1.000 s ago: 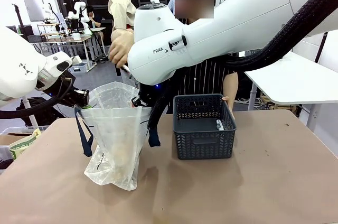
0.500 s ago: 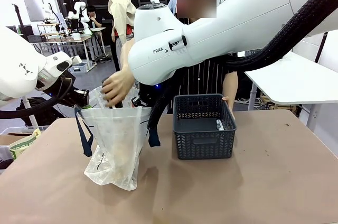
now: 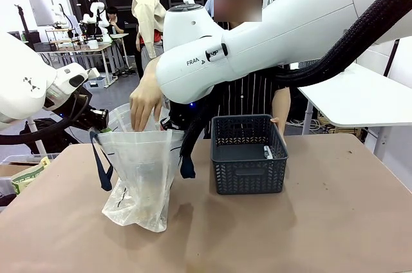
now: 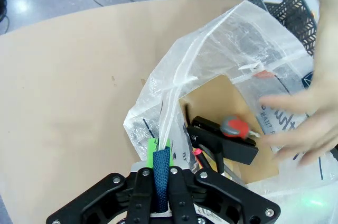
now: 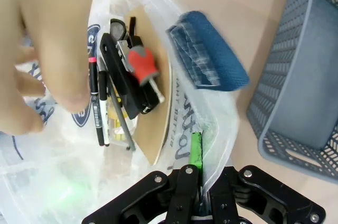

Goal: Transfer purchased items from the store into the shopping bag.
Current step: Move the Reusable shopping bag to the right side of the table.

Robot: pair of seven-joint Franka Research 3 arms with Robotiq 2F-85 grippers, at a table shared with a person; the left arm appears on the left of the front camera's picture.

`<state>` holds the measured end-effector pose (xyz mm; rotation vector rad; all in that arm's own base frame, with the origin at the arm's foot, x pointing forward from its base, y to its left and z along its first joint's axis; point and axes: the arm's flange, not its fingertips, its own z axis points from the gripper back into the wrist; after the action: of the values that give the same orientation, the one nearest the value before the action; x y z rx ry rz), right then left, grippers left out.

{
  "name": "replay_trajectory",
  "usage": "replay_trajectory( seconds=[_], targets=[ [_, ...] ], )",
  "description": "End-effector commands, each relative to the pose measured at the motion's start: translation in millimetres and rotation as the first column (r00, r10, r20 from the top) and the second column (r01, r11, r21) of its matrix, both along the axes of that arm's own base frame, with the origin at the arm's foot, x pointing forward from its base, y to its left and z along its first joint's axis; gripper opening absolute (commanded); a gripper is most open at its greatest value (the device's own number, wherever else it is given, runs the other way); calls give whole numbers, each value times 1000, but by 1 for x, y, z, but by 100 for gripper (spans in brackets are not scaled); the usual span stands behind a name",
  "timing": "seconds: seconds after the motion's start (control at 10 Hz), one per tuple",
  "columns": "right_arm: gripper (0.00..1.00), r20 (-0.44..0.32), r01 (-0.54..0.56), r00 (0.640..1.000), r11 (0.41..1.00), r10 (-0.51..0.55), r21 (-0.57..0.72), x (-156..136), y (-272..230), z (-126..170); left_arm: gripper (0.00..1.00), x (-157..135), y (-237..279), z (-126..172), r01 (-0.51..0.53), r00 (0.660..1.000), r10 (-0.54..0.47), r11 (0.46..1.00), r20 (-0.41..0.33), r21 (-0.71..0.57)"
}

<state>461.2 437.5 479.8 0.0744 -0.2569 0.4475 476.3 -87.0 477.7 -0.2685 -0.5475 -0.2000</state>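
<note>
Shopping bag [image 3: 143, 170]: standing on the tabletop [image 3: 309, 234], its mouth stretched open between my two jaws.
Purchased items [image 5: 129, 84]: dark flat pieces and pens lying inside the bag, just ahead of both jaws.
Left jaws [image 4: 161, 174]: clamped on the bag's navy strap.
Right jaws [image 5: 196, 179]: pinched on the bag's rim.
Person's hand [image 3: 145, 99]: over the mouth, between my jaws.
Black basket [image 3: 248, 176]: beside my right jaws, with a white tube [image 3: 267, 152] inside; with both my jaws busy, I judge it the person's to fetch.

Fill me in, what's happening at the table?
The left gripper pinches a navy strap handle and the right gripper clamps the rim of the translucent white plastic shopping bag, holding it open. A person's hand reaches into its mouth, above dark flat items and a red-handled tool. The black lattice plastic basket beside it holds a small white piece.
</note>
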Motion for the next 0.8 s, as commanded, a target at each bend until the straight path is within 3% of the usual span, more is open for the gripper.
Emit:
replay_trajectory(
  seconds=[0.0,0.7],
  targets=[
    [0,1,16,1000,1000,-16,3,-2,-1,-1,0,1,2,1,3,1000,-3,1000,7,4],
    [0,1,16,1000,1000,-16,3,-2,-1,-1,0,1,2,1,3,1000,-3,1000,7,4]
  ],
)
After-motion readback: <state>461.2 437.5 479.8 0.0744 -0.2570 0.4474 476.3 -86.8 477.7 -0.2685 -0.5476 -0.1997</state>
